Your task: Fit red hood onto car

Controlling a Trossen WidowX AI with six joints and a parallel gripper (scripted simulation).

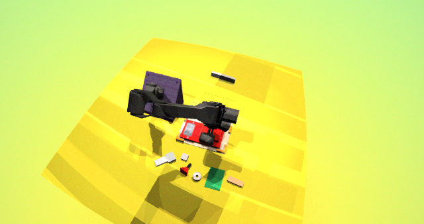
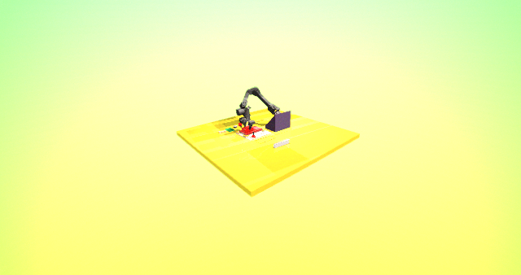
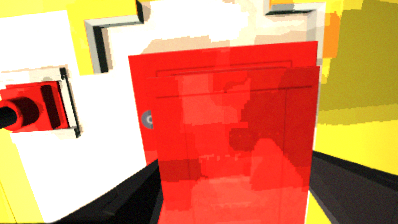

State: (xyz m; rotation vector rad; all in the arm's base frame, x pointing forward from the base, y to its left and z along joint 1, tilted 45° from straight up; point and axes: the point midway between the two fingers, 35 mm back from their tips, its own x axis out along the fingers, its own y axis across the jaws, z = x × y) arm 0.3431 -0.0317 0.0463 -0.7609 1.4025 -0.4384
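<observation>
The hood [image 3: 230,125], a red shell, fills the middle of the wrist view. My gripper [image 3: 235,196] [image 1: 207,138] [image 2: 249,126] is shut on it, with a dark finger at each side. The hood is over the red chassis [image 3: 225,54] [image 1: 196,127]. A strip of deck shows past its far edge and its left edge. A grey round peg or fastener [image 3: 147,119] shows on the left strip, beside the hood's edge. The white jig [image 3: 100,135] [image 1: 227,138] surrounds the chassis. The corner holes, the engine block and any gap beneath the hood are hidden.
A red clamp [image 3: 37,107] [image 2: 253,136] with a black handle stands beside the chassis. A purple wedge [image 1: 163,81] [image 2: 282,121] is at the arm's base. A bar [image 1: 222,77] [image 2: 282,143], a green sheet [image 1: 215,179], a tan block [image 1: 235,181] and several small pieces lie around.
</observation>
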